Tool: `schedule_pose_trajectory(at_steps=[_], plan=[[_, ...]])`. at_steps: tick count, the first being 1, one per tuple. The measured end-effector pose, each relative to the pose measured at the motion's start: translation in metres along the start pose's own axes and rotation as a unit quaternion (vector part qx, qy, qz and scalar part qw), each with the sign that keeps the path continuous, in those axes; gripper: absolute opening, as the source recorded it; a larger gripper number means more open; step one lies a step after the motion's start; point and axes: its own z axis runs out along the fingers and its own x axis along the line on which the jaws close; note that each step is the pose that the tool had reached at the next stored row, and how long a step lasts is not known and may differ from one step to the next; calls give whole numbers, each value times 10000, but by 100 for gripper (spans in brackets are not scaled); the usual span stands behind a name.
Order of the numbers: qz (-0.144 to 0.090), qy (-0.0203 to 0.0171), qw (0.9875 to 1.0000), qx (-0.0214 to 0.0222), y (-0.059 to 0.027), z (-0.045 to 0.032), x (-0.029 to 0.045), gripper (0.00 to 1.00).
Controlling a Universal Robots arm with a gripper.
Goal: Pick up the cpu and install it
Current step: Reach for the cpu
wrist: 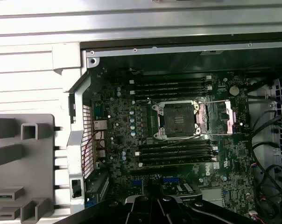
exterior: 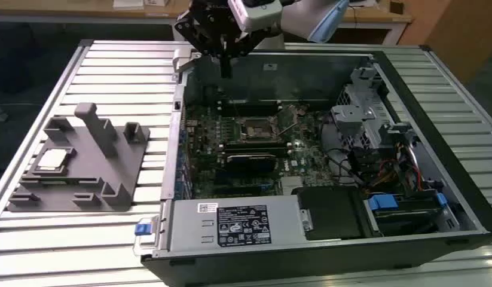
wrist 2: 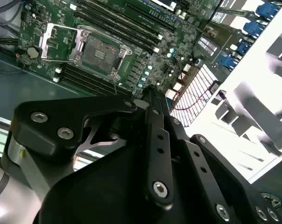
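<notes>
Cpu [exterior: 52, 159]: lying on grey tray [exterior: 110, 179], near the worktop's [exterior: 110, 78] edge at the exterior view's left. End effector [exterior: 226, 73]: hanging closed, gripping nothing, over open computer case [exterior: 229, 266].

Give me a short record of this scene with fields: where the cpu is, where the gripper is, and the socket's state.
chip: small flat square silvery cpu, lying on the grey plastic tray, at the exterior view's left of the case
arm: black gripper above the far wall of the open black computer case, apart from the cpu
socket: dark square metal-framed socket, empty, cover swung open
progress: cpu not yet picked up
</notes>
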Motion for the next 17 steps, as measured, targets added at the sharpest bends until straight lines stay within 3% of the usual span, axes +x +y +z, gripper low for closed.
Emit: schedule_pose_trajectory(at_steps=[8,17], plan=[[1,0,10000,0,-1,-1,8,11],[-1,0,10000,0,-7,-3,93,11]])
